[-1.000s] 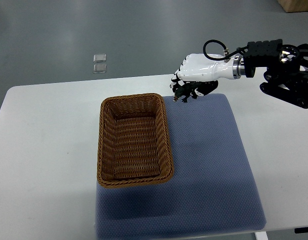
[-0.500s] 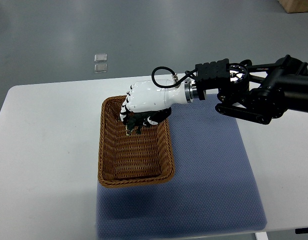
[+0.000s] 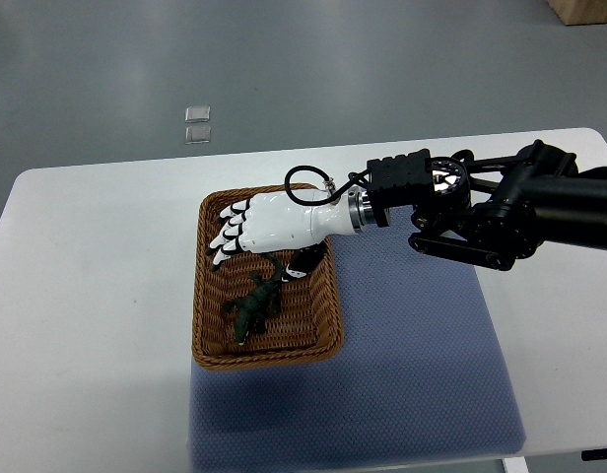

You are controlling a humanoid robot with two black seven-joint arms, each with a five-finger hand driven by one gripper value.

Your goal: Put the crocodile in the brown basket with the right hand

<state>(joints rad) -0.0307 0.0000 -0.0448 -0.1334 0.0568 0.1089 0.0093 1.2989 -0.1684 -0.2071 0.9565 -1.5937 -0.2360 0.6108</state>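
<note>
The dark green toy crocodile (image 3: 251, 306) lies inside the brown wicker basket (image 3: 208, 340), on its floor toward the near side. My right hand (image 3: 256, 247), white with black finger joints, hovers over the far half of the basket with its fingers spread and nothing in them. The crocodile sits just below and clear of the hand. The right arm's black wrist and links reach in from the right edge across the blue mat (image 3: 412, 345).
The basket stands on the left edge of the blue mat, on a white table (image 3: 87, 315). Two small clear squares (image 3: 196, 124) lie on the grey floor beyond the table's far edge. A brown box corner (image 3: 587, 10) shows top right.
The right hand carried the crocodile from the mat's far edge leftward over the basket, then opened; the crocodile now lies on the basket floor.
</note>
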